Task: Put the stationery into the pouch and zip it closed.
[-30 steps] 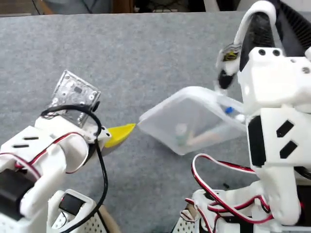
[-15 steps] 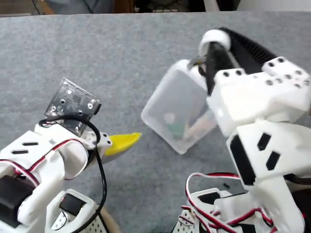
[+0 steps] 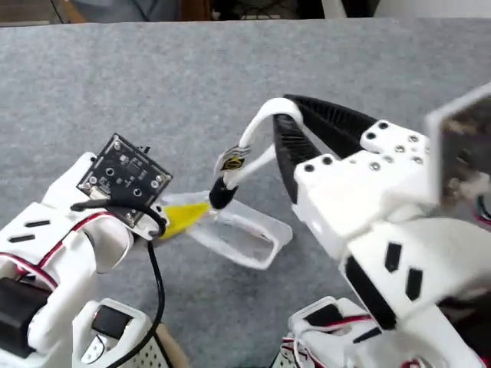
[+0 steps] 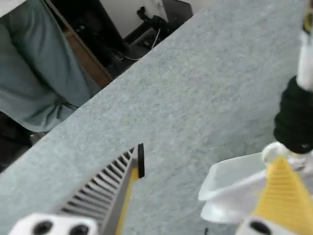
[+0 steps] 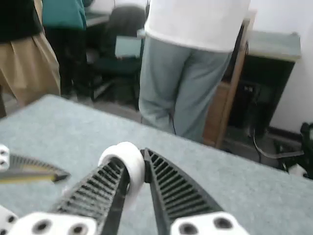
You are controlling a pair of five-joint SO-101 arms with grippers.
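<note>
Your L claw (image 4: pixel 210 164) is spread wide, yellow finger (image 3: pixel 184 217) touching the pouch (image 3: pixel 239 234) at its left end. Pouch sits on the table (image 3: pixel 153 77) btwn both arms. Your R claw (image 5: pixel 139 161) is pinching the white strap (image 3: pixel 257 136), up above the pouch.

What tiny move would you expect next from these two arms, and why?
Probably the left gripper closes its open jaws on the pouch corner lying between them, steadying it, since the right gripper is shut on the white strap attached to it.
</note>
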